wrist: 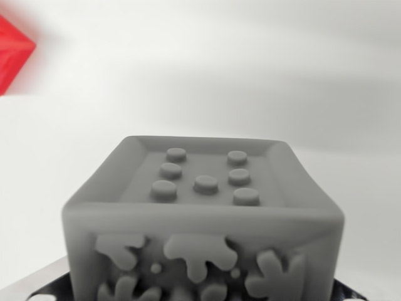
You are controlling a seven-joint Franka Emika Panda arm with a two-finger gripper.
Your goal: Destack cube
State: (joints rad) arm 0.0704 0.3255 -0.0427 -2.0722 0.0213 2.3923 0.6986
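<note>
Claw gripping grey cube, red cube apart

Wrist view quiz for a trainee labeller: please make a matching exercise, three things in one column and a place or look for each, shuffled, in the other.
Things:
1. grey cube
2. red object
3. raised studs

Descriptions:
A. at the wrist view's upper left edge, cut off
B. on the cube's recessed top face
C. fills the lower middle, with relief shapes on its near side

Pairs: 1-C, 2-A, 3-B
</note>
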